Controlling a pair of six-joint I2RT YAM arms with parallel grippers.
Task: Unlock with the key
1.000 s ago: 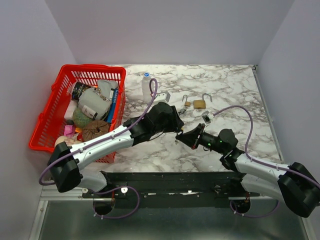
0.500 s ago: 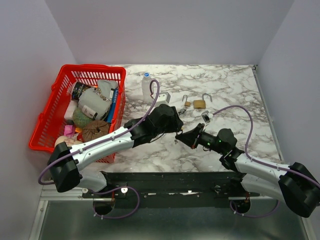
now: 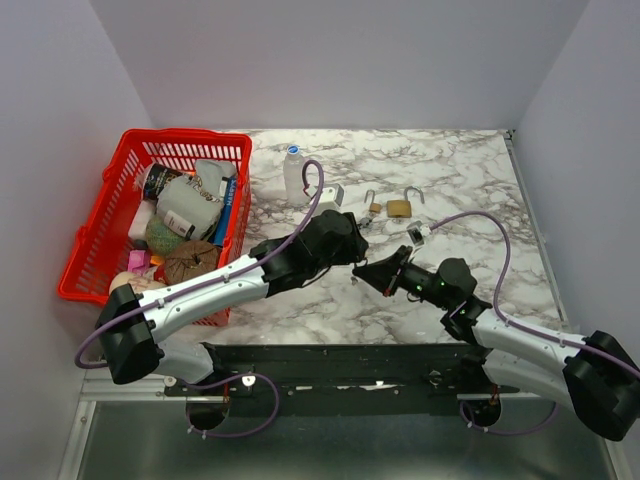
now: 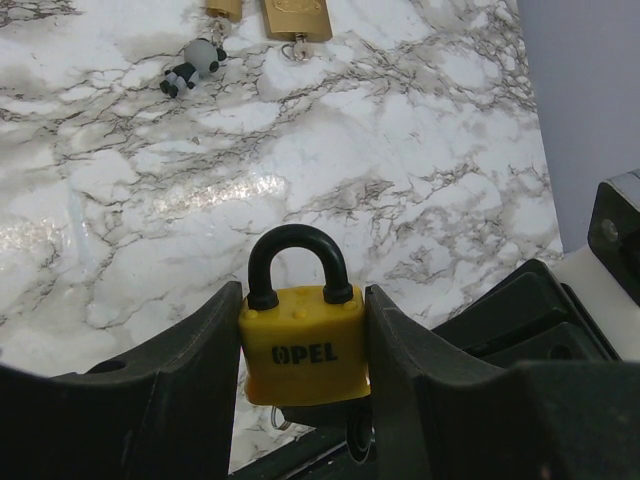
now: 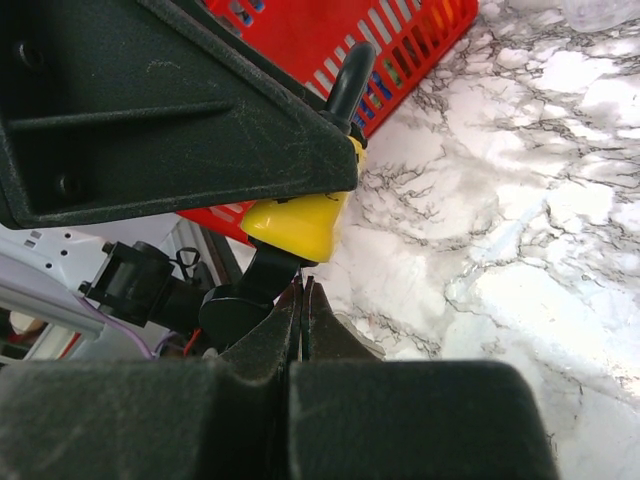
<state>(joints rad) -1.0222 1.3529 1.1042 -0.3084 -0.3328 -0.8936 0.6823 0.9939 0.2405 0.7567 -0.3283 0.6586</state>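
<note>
A yellow padlock [image 4: 302, 345] with a black shackle and the word OPEL is held above the marble table, my left gripper [image 4: 302, 295] shut on its two sides. In the top view the padlock is hidden behind that gripper [image 3: 350, 252]. A black key [image 5: 232, 310] sticks into the padlock's underside [image 5: 295, 222], and a thin ring [image 4: 280, 420] hangs beside it. My right gripper [image 5: 302, 282] is shut, its tips pressed together just under the padlock and right beside the key's head. In the top view the right gripper [image 3: 360, 272] points left at the left gripper.
A red basket [image 3: 110, 215] full of items stands at the left. Farther back on the table lie a brass padlock [image 3: 399, 208] with its shackle open, a smaller one [image 3: 374, 207], a panda charm [image 4: 190, 68], a white box [image 3: 327, 194] and a small bottle [image 3: 294, 172].
Both grippers stay together at the same spot, with only a slight creep of the arms and their cables. The grip on the padlock is the same.
</note>
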